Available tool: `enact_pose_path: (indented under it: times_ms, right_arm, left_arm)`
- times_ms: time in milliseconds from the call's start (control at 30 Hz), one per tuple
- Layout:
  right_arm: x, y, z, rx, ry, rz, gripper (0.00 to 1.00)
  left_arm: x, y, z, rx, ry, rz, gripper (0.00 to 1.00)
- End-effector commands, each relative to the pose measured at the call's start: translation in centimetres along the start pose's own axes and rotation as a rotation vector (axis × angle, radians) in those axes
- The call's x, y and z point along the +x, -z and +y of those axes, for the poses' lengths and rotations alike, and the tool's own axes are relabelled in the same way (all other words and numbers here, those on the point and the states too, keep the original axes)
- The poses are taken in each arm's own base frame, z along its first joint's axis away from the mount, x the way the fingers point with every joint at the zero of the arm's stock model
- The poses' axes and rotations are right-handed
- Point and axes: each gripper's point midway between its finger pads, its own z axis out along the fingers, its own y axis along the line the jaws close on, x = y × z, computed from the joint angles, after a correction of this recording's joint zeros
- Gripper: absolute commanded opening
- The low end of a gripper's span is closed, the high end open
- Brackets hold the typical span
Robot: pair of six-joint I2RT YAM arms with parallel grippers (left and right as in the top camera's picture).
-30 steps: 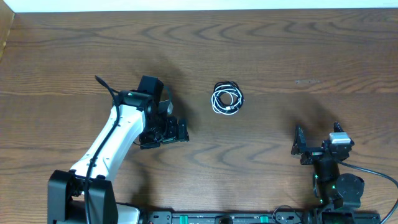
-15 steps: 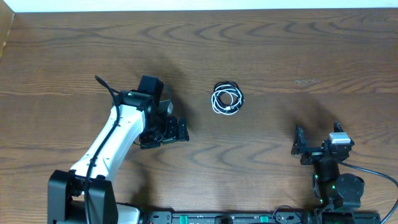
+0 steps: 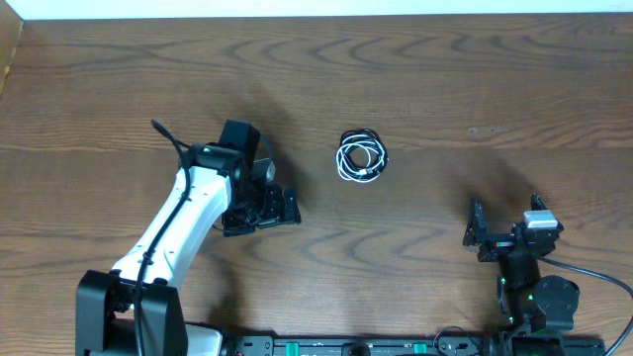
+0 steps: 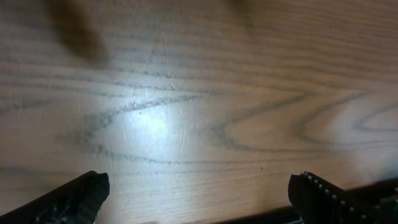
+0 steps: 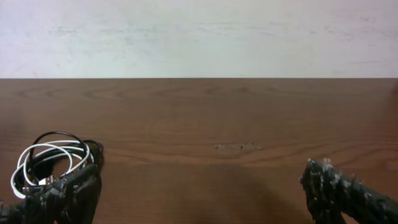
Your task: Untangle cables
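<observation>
Left gripper (image 4: 199,190) gaped wide, holding nothing, hovering over the table (image 4: 186,93). Right gripper (image 5: 202,180) was wide too, and empty. The cables (image 3: 361,156) sat coiled in one bundle, upper centre of the overhead frame. The right wrist view caught them at lower left; the left wrist view showed only wood grain.

Brown wood-grain table (image 3: 495,79), faint scuff (image 5: 236,147) on it, pale wall (image 5: 199,37) behind

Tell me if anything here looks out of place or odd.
Only the cables: white and black strands lie wound together in one small coil on the table. Nothing looks spilled or damaged.
</observation>
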Motion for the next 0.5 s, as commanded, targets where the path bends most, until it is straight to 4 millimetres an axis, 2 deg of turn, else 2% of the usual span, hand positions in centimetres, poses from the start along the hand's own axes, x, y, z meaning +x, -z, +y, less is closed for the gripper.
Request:
enact_pose_path:
  times_ms: [0,467]
  right_arm:
    - [0.2,0.0,0.0,0.003,-0.002,0.006,0.99]
    - [0.2,0.0,0.0,0.003,-0.002,0.006,0.99]
  left_arm:
    - [-0.3,-0.2,-0.3,0.011,0.003,-0.006,0.98]
    - [-1.4,-0.1,-0.6,0.025,-0.014,-0.051,0.98]
